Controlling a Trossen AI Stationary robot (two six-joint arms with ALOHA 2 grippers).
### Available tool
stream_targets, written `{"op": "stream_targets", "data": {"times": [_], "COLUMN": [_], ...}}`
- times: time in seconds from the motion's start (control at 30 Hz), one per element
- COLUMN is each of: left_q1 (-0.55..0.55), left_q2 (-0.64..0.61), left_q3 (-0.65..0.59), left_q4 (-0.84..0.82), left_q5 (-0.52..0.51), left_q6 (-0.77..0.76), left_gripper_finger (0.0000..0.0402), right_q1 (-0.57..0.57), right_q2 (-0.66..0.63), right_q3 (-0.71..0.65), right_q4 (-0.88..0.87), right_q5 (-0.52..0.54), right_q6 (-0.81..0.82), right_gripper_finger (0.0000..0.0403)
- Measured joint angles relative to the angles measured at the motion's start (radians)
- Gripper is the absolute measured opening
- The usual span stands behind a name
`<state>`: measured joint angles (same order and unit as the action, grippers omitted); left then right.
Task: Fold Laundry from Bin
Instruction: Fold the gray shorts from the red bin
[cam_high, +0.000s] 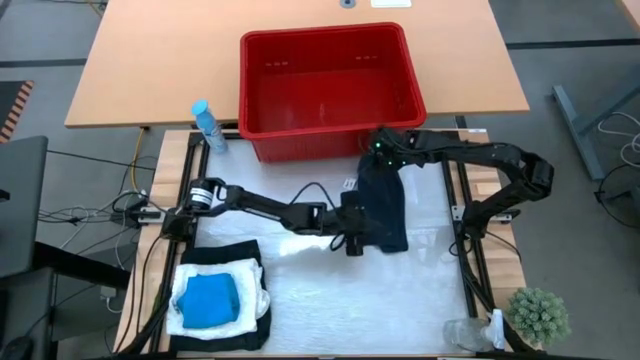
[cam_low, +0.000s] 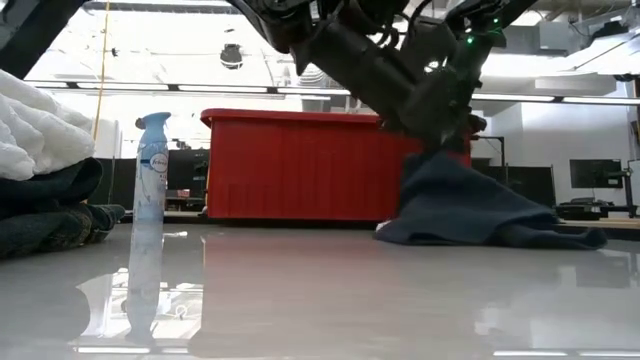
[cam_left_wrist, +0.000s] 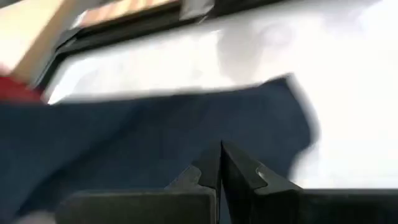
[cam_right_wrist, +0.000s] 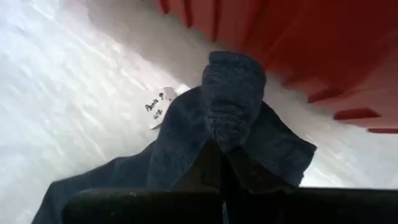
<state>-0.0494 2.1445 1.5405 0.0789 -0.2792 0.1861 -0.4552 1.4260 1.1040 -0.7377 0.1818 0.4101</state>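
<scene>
Where the high view looks straight down, the red bin (cam_high: 333, 90) stands at the top centre of the frame with nothing visible inside it, and a dark blue garment (cam_high: 383, 205) lies just below its lower right corner on the white table (cam_high: 400, 300). The left gripper (cam_high: 352, 222) reaches in from the left and is closed and empty at the garment's left edge, while the right gripper (cam_high: 383, 152) comes from the right and is clamped on the garment's top end beside the bin wall. At the lower left sits a stack of laundry: a bright blue cloth (cam_high: 208, 298) on a white crinkled one (cam_high: 250, 290), on a black garment (cam_high: 240, 252). A spray bottle (cam_high: 208, 125) stands at the bin's left, and a small green plant (cam_high: 538, 314) at the lower right. In the low view the garment (cam_low: 470, 210) hangs from a gripper at the upper right and spreads over the table in front of the bin (cam_low: 300, 165); the spray bottle (cam_low: 148, 190) stands at the left, and the stacked laundry (cam_low: 45, 170) fills the left edge. In the left wrist view the two fingers (cam_left_wrist: 239, 171) meet with no gap, with the garment beyond them. In the right wrist view the fingers are shut on a bunched fold of the garment (cam_right_wrist: 233, 99), a white tag (cam_right_wrist: 158, 106) showing at its left, the bin wall (cam_right_wrist: 298, 43) at the upper right.
</scene>
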Motion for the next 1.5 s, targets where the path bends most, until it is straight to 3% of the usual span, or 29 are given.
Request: {"op": "stream_targets", "data": {"times": [0.17,0.23,0.47,0.6,0.67,0.97,1.37,1.5], "left_q1": [0.028,0.011,-0.055,-0.084,-0.084,-0.052,-0.052,-0.048], "left_q2": [0.001,0.018,0.11,0.137,0.136,0.135,0.167,0.167], "left_q3": [0.025,0.025,0.024,0.023,0.023,0.023,0.024,0.024], "left_q4": [-0.046,-0.046,0.051,0.102,0.127,0.242,0.277,0.303], "left_q5": [0.377,0.413,0.313,0.086,0.032,0.118,0.101,0.045], "left_q6": [-0.023,-0.025,0.022,0.013,0.003,-0.012,-0.014,-0.02], "left_gripper_finger": [0.0,0.0,0.0,0.0,0.0,0.0,0.0,0.0], "right_q1": [-0.049,-0.067,-0.112,-0.124,-0.124,-0.123,-0.136,-0.137], "right_q2": [0.001,0.001,0.001,0.002,0.002,0.0,-0.001,-0.001], "right_q3": [0.004,0.004,0.004,0.004,0.004,0.004,0.146,0.164], "right_q4": [-0.028,-0.034,-0.088,-0.094,-0.087,-0.028,-0.022,-0.02], "right_q5": [0.001,0.004,0.004,0.004,0.009,0.028,0.026,0.026], "right_q6": [-0.017,-0.019,0.007,0.003,0.009,0.027,0.019,0.028], "right_gripper_finger": [0.0019,0.0019,0.0019,0.0019,0.0019,0.0019,0.0019,0.0019]}}
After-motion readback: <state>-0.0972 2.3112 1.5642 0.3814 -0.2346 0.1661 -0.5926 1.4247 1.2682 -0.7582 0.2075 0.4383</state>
